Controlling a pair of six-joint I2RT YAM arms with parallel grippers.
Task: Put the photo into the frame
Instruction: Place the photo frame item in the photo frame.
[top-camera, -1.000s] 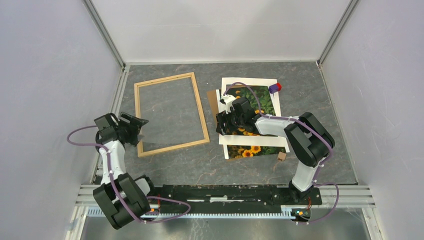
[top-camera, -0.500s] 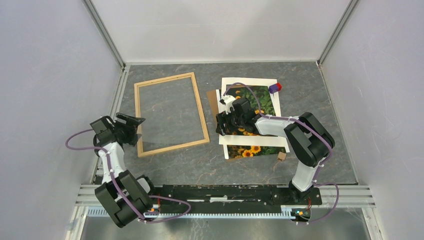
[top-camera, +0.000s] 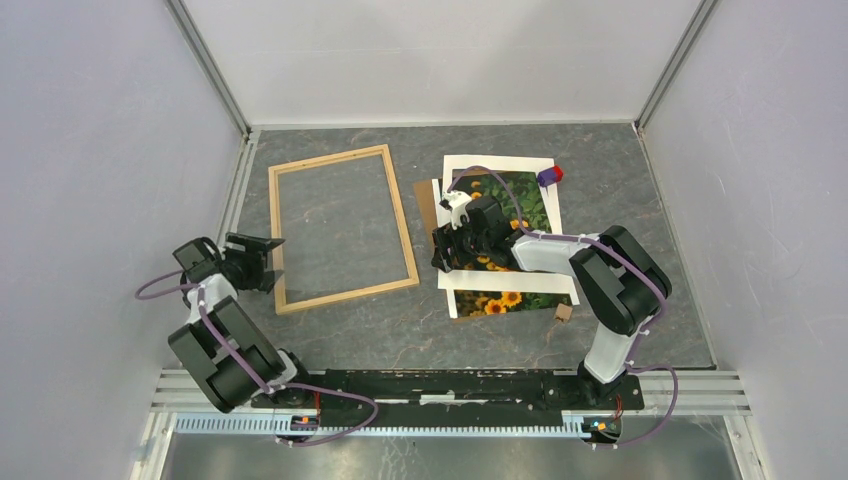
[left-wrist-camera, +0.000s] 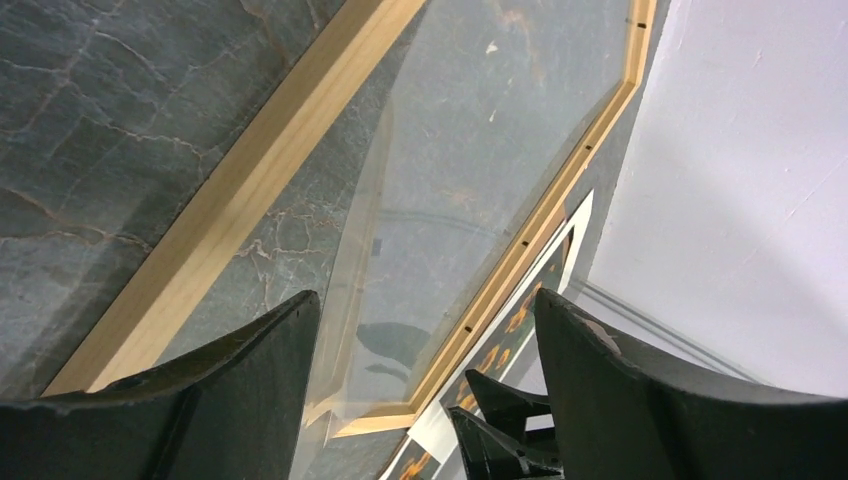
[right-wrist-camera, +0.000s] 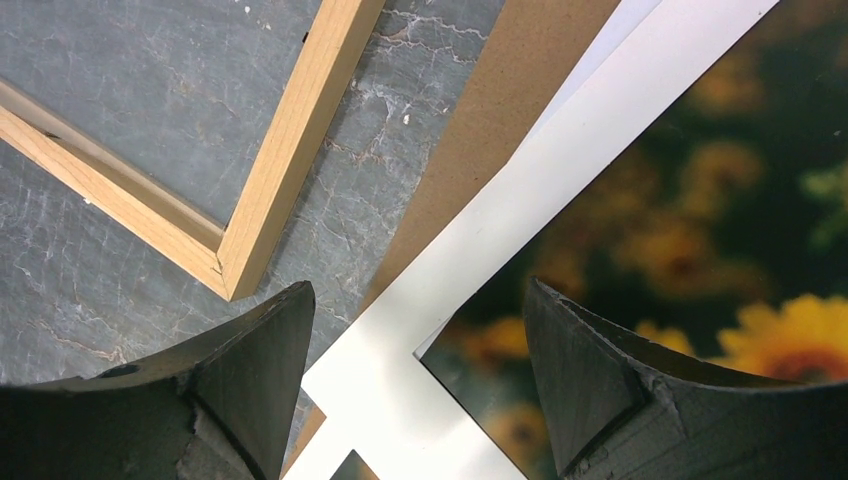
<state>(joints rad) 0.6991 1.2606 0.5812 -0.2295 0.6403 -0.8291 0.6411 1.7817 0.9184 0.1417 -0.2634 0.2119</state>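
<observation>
The frame (top-camera: 401, 215) of light wood strips lies flat on the left half of the table, with the table showing through its pane. The sunflower photo (top-camera: 525, 205) lies to its right under a white mat (top-camera: 500, 165), showing through the mat's window and again below the mat's near strip. My right gripper (top-camera: 438, 250) hovers open over the mat's near-left corner; in the right wrist view its fingers (right-wrist-camera: 418, 290) straddle the mat (right-wrist-camera: 560, 170) and the photo's corner (right-wrist-camera: 700, 200). My left gripper (top-camera: 272, 265) stands open at the frame's near-left strip (left-wrist-camera: 250, 190), holding nothing.
A brown backing board (top-camera: 422, 195) sticks out from under the mat on its left. A small red and blue object (top-camera: 550, 176) sits at the mat's far right corner. A small brown block (top-camera: 563, 313) lies near the photo's near right corner. Grey walls enclose the table.
My left arm has come down a little, and its gripper sits just off the frame's left strip. The right arm has not moved.
</observation>
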